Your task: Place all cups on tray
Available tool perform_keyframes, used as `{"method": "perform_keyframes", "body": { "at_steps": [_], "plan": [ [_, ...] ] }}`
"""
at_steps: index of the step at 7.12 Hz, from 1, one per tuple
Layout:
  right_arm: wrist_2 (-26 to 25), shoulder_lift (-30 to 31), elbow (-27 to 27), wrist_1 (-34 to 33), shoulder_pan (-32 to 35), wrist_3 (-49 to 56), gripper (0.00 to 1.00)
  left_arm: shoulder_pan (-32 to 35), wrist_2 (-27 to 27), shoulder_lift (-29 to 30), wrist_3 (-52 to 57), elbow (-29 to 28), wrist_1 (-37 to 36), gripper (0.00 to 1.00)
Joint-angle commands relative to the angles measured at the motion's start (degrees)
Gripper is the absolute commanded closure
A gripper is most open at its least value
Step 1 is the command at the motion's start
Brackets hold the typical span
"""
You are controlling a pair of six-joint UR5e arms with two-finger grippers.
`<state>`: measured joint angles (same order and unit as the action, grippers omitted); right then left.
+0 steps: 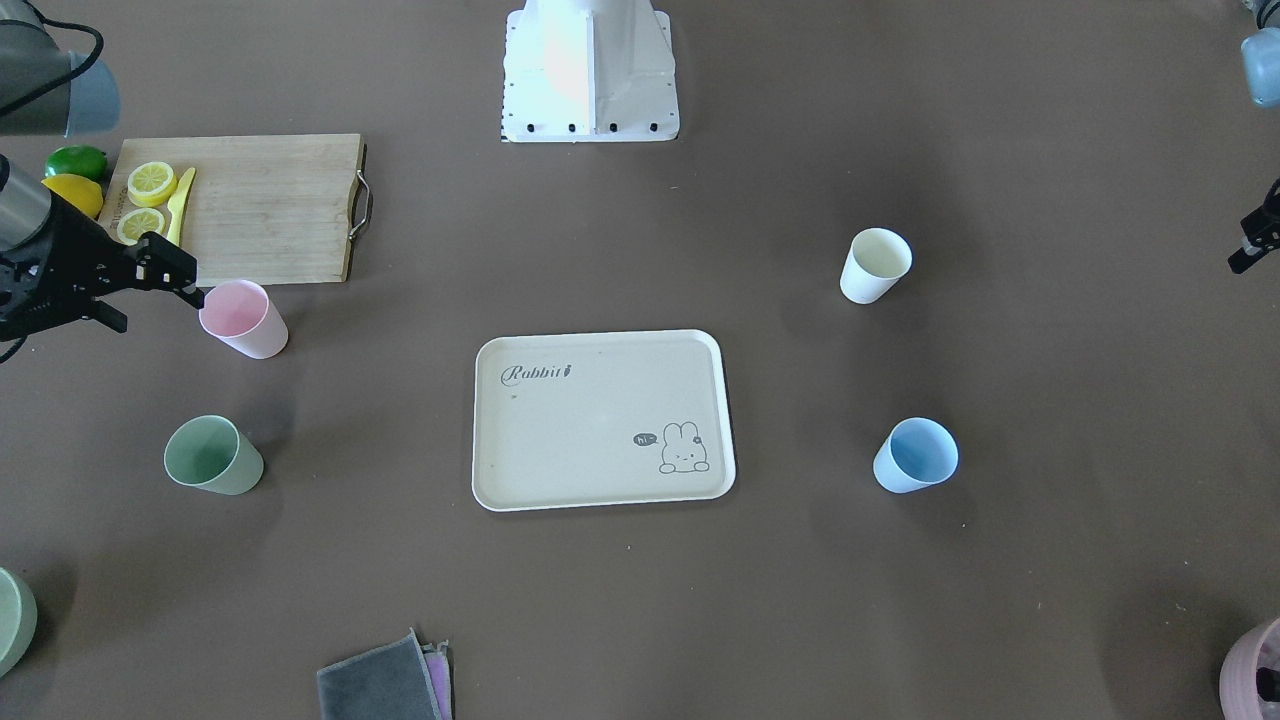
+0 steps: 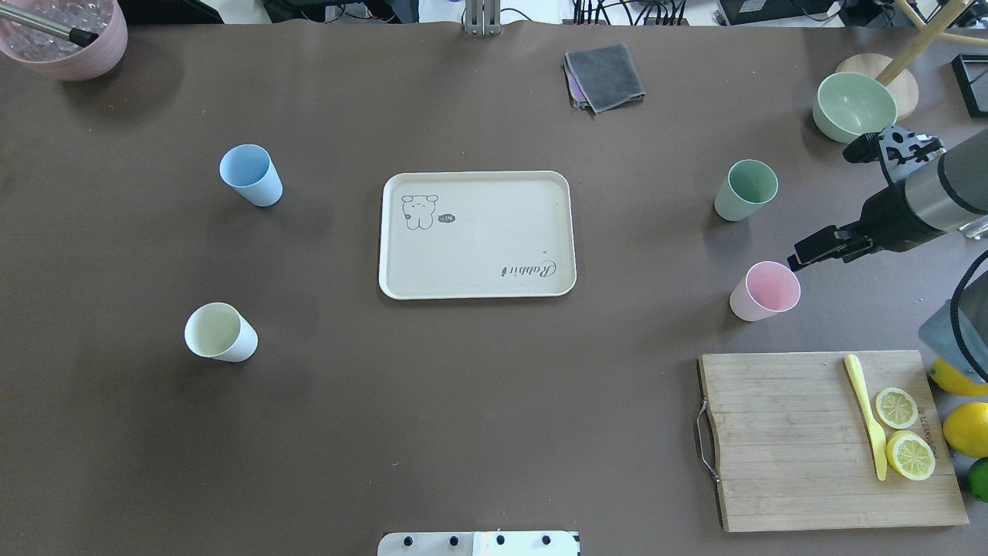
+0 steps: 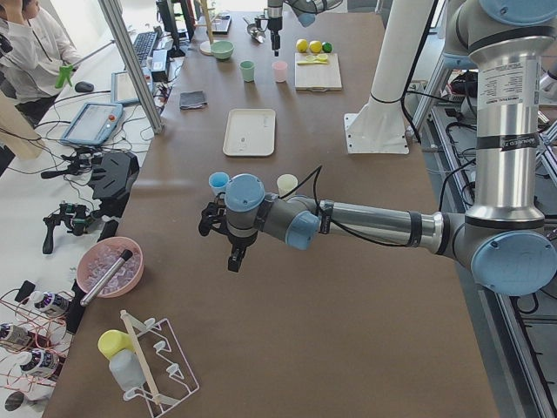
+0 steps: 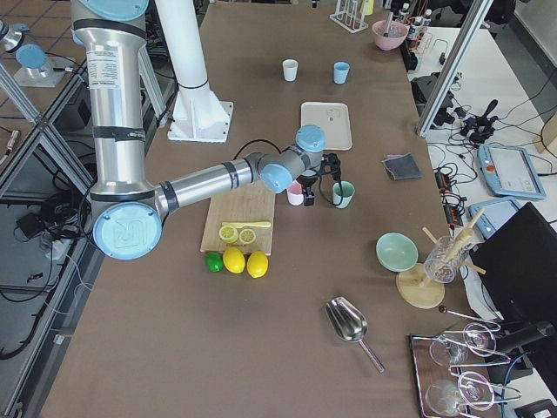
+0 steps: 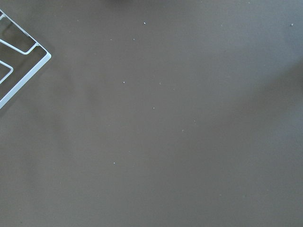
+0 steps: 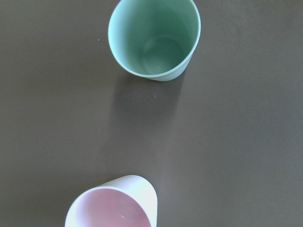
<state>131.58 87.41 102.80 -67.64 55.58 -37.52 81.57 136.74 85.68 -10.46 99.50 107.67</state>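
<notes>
Hovering over the bench [image 2: 463, 401] between the pink cup [image 2: 764, 292] and the green cup [image 2: 745, 191], the right end effector [image 2: 814, 251] has its fingers apart, one tip just beside the pink cup's rim. All four cups stand upright on the bench, none of them on the tray [image 2: 477, 255], which lies in the middle. Pink and green are on the robot's right, while the blue cup [image 2: 251, 176] and the white cup [image 2: 220, 332] are on its left, each well apart from the tray. A wooden cutting board [image 2: 787, 440] with lemon slices [image 2: 895, 408] and a yellow knife [image 2: 864, 413] lies near the pink cup, on the robot's side. A green bowl [image 2: 853, 106] sits beyond the green cup, and a folded grey cloth [image 2: 606, 76] lies at the far edge. The left end effector [image 3: 224, 242] hangs over the bench past the blue and white cups, near a wire rack [image 5: 19, 71]. Its fingers are apart.
</notes>
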Motion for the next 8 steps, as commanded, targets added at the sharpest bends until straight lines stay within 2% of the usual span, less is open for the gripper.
{"method": "perform_keyframes", "body": {
  "at_steps": [1,2,3,4,5,7,8],
  "plan": [
    [-0.3,-2.8,-4.1,0.1,-2.4,-0.5,0.09,0.1,-0.1,-0.1,-0.2,0.1,0.5,0.02],
    [-0.5,-2.8,-5.1,0.1,-2.8,-0.5,0.18,0.1,-0.2,-0.1,-0.4,0.3,0.5,0.02],
    [-0.4,-2.8,-5.4,0.1,-3.4,-0.5,0.44,0.1,-0.2,0.0,-0.5,0.3,0.4,0.02],
    [-0.1,-2.8,-5.5,0.1,-3.4,-0.4,0.99,-0.1,-0.2,0.1,-0.5,0.3,0.4,0.02],
    [0.3,-2.9,-5.2,0.1,-3.4,-0.4,1.00,-0.3,0.0,0.4,-2.4,0.3,0.4,0.02],
    [3.3,-3.7,-3.8,-0.5,-3.1,-0.7,1.00,-8.7,-0.6,2.2,-15.8,2.9,1.6,0.05],
    [3.3,-5.7,-3.8,-0.8,-2.7,-2.3,1.00,-11.8,-2.9,2.6,-21.0,4.3,3.8,0.07]
  ]
}}
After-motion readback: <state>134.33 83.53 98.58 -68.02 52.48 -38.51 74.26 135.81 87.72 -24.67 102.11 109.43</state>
